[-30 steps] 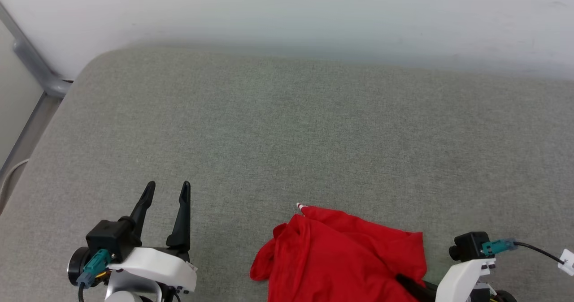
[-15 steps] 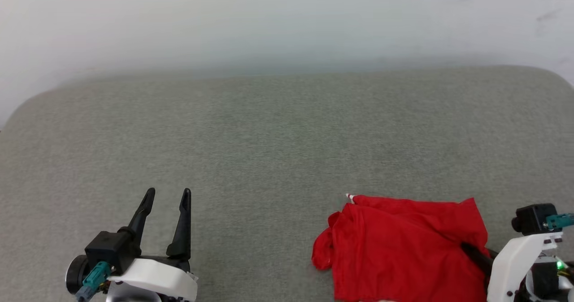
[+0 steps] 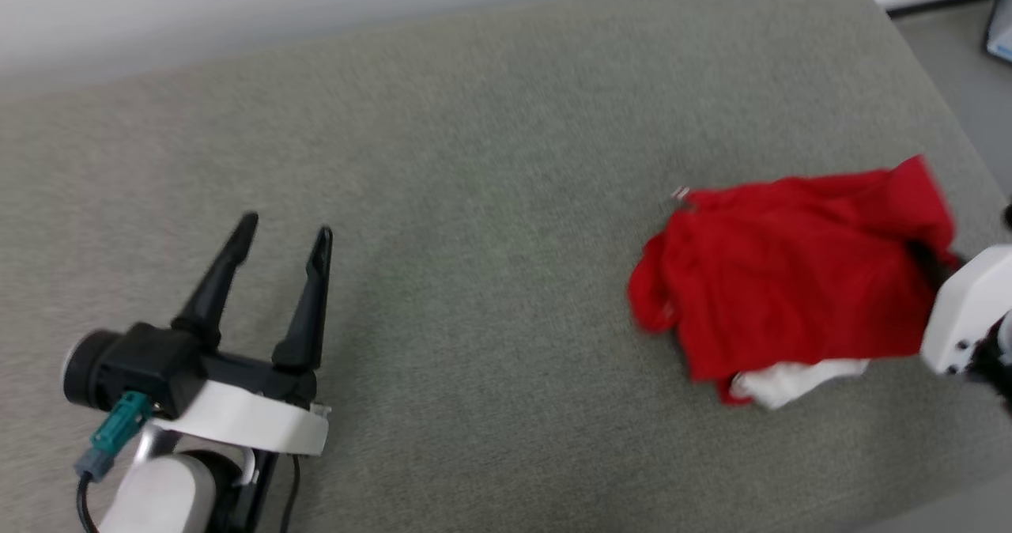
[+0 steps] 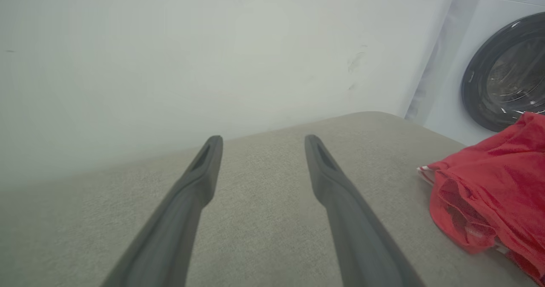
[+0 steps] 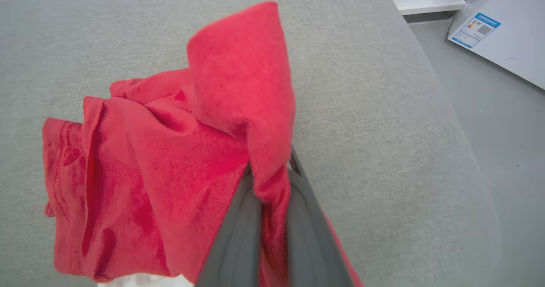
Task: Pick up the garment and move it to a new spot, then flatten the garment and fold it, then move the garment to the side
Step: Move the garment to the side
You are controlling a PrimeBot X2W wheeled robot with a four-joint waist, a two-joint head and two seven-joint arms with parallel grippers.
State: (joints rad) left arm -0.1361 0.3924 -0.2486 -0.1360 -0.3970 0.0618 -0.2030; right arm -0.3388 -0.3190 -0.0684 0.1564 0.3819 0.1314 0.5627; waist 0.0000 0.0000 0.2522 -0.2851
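Observation:
The garment (image 3: 791, 280) is a crumpled red jersey bunched near the right end of the grey padded surface (image 3: 474, 161), with a white part showing under its near edge. My right gripper (image 3: 931, 262) is shut on the garment's right edge. In the right wrist view the fabric (image 5: 162, 163) is pinched between the two dark fingers (image 5: 238, 240) and a flap stands up over the gripper (image 5: 270, 174). My left gripper (image 3: 286, 226) is open and empty at the lower left, far from the garment. The left wrist view has the left gripper (image 4: 262, 139) over bare padding and the garment (image 4: 494, 193) at its right.
The padded surface ends in a rounded edge just right of the garment, with grey floor (image 3: 964, 66) beyond. A washing machine (image 4: 502, 74) stands past that end. A white appliance with a blue label (image 5: 477, 27) stands on the floor. A pale wall runs along the back.
The camera has swung right and the whole picture has shifted. The garment, held in the right gripper, now sits near the surface's right end with a white part showing. The left gripper stays open.

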